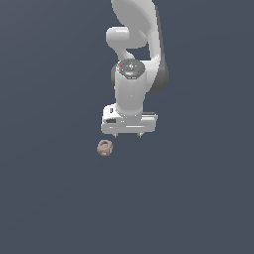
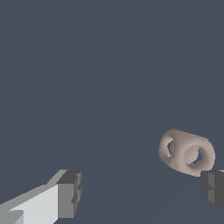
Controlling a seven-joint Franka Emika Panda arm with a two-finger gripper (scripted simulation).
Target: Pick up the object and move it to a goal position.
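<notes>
Evidently the approach was in hand, and nothing had yet been grasped: the gripper [image 1: 128, 134] was spread wide, its 2 fingers [image 2: 70, 194] empty. The object [image 1: 104, 148] was seen lying on the dark ground, off toward the exterior view's left of the gripper, just beside 1 fingertip rather than between both. A sideways shift would be needed before closing.

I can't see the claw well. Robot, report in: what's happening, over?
Gripper open, empty. Object lies apart from it, toward the exterior view's left, not between the fingers. Nothing in the way, over.
</notes>
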